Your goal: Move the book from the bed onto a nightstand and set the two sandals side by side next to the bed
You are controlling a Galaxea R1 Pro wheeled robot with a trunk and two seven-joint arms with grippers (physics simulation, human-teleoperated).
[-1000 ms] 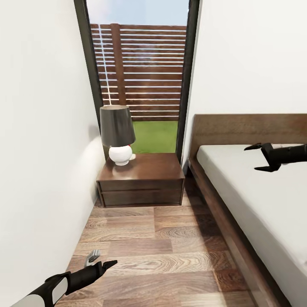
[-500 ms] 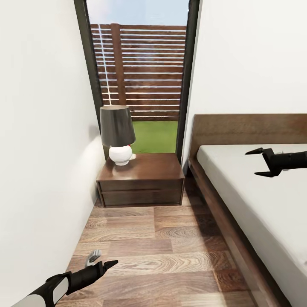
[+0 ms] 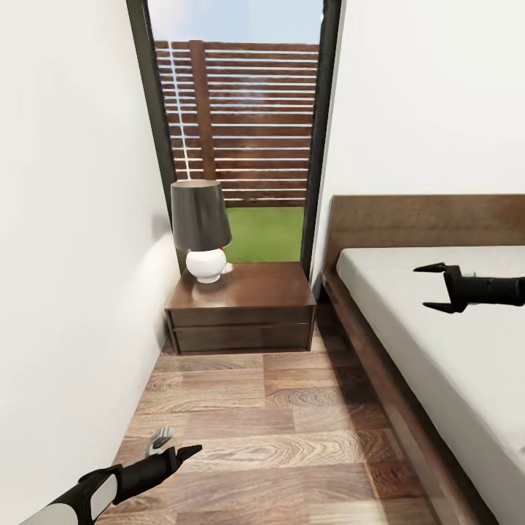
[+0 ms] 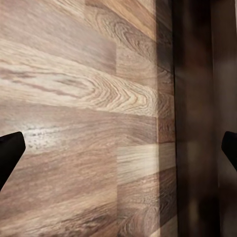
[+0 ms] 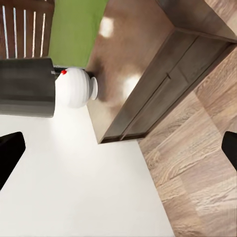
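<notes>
the nightstand [image 3: 240, 306] stands against the window wall, between the white side wall and the bed [image 3: 437, 343]. its two drawer fronts face the wood-plank floor [image 3: 292, 423]. a lamp [image 3: 201, 230] with a dark shade and a round white base rests on the left part of its glossy top. behind it, a tall dark-framed window [image 3: 240, 131] shows grass and a slatted fence.

the right hand [image 3: 436, 289] hovers above the grey mattress near the headboard, with its fingers spread wide and nothing between them. the right wrist view shows the nightstand [image 5: 148, 79] and the lamp [image 5: 54, 91].

the left hand [image 3: 179, 454] hangs low over the floor near the side wall. in the left wrist view its fingertips [image 4: 10, 153] sit at opposite edges, wide apart and holding nothing, over the floor planks [image 4: 89, 123].
</notes>
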